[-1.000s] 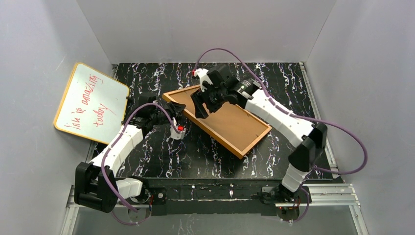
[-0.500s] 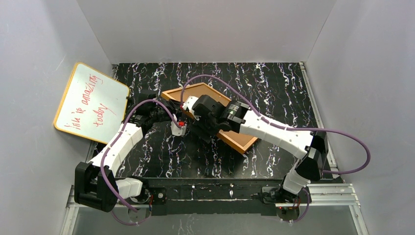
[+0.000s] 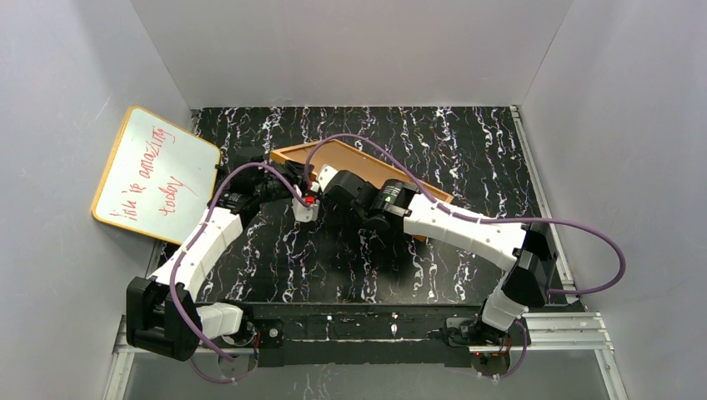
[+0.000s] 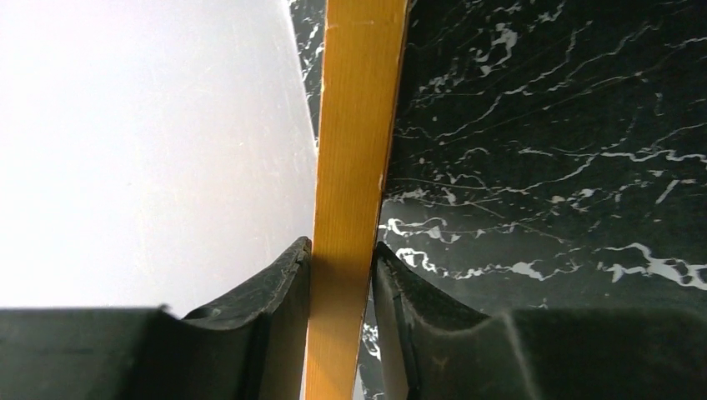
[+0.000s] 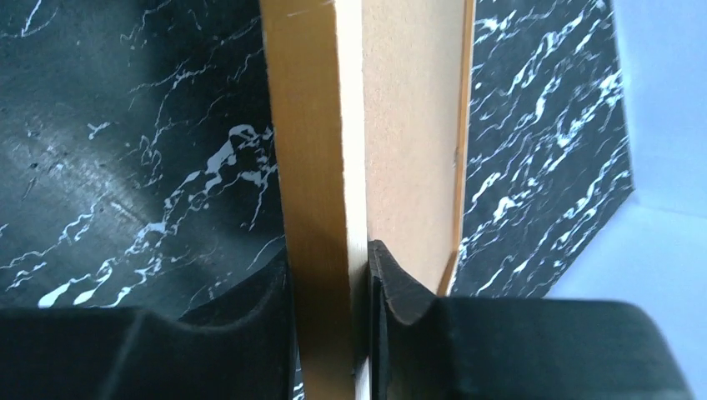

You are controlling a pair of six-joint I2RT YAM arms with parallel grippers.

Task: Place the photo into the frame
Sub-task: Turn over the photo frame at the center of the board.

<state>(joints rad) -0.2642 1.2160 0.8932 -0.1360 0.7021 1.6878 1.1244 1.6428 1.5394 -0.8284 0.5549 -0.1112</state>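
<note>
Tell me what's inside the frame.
Within the frame, only the brown backing board shows between its wooden borders. No photo is visible. Anything beneath the board, or under the right arm crossing it, is hidden.

You are seeing both arms crowding the middle: the left gripper (image 4: 342, 254) and the right gripper (image 5: 329, 262) are clamping the frame (image 3: 358, 158) edge side by side. The whiteboard (image 3: 157, 175) is leaning at the left wall, narrowing that side. The table (image 3: 483, 146) is lying open to the right and along the front.
</note>
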